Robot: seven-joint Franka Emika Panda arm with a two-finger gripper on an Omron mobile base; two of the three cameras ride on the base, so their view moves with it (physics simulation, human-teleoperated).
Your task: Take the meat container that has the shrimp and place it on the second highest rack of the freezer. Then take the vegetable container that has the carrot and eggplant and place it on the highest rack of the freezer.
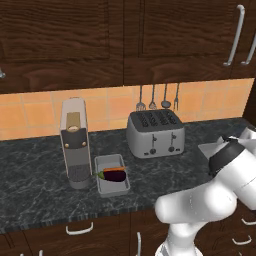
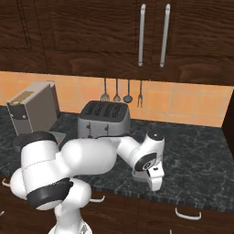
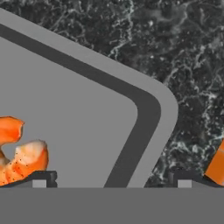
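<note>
Gripper (image 3: 112, 178): hanging just above the tabletop, jaws spread wide apart, clamped on nothing; one tip stands over the meat container's floor, the other outside its rounded corner.
Meat container (image 3: 87, 122): a flat grey tray with a dark inner band, lying on the tabletop right under the hand.
Shrimp (image 3: 19, 157): orange-red, curled, lying on the tray floor near one fingertip (touching neither tip).
Vegetable container (image 1: 112, 174): a grey tray on the tabletop (image 1: 35, 175), just beside the coffee machine (image 1: 75, 142) and in front of the toaster (image 1: 155, 133).
Eggplant (image 1: 113, 175): dark purple, lying across the tray.
Carrot (image 1: 114, 169): thin orange stick, alongside the eggplant on its far side.
Arm (image 2: 132, 153): reaching from the base, bent down over the tabletop's front edge.
Utensils (image 1: 157, 97): hanging on the tiled wall behind the toaster.
</note>
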